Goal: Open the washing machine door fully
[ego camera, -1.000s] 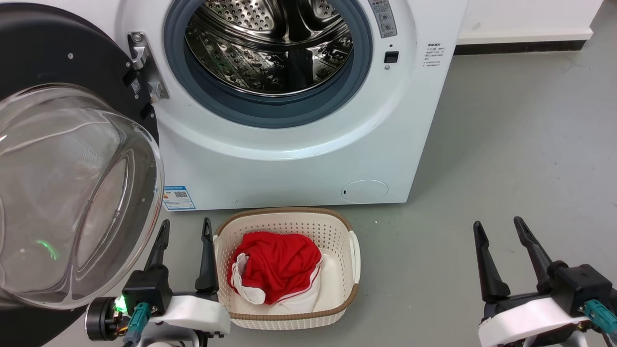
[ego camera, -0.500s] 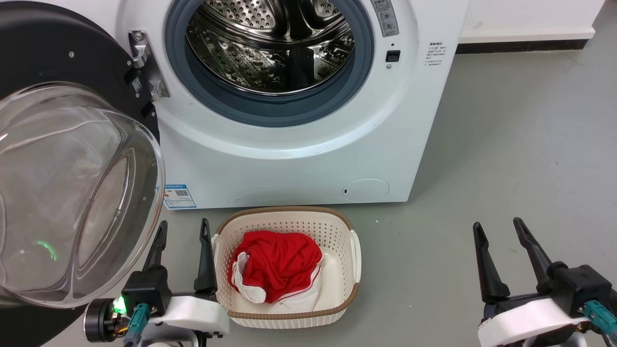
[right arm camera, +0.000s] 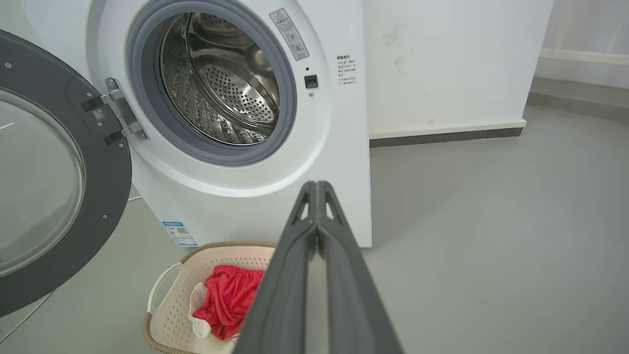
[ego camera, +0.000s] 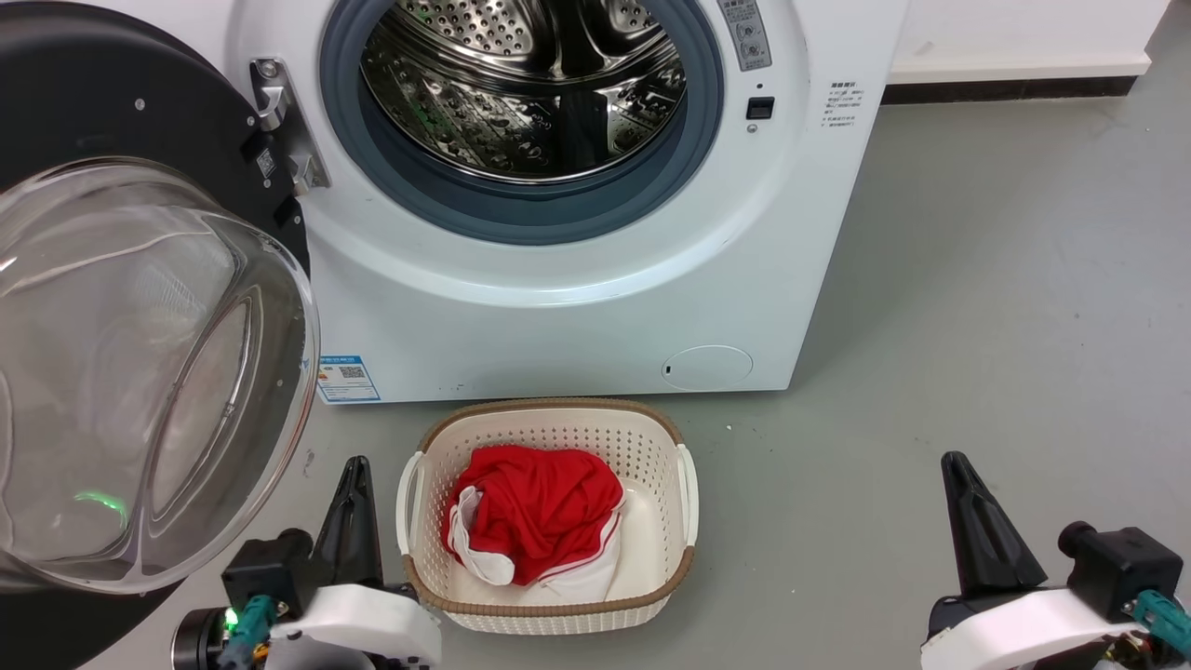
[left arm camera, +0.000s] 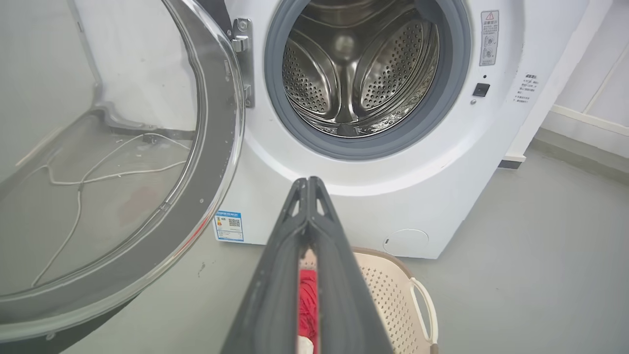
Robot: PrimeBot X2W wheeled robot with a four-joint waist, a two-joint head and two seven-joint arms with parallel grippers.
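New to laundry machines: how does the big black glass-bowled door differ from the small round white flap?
The black glass-bowled door is huge, the white flap small. The door stands open; the flap sits shut. The door has clear glass; the flap is opaque. Both are round.

Grey floor (ego camera: pixel 977 279) carries the white washing machine (ego camera: pixel 558 316) and a laundry basket (ego camera: pixel 558 435)

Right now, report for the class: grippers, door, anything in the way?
Left gripper and right gripper both shut, empty. Door stands wide open. Basket before machine, clear of door.
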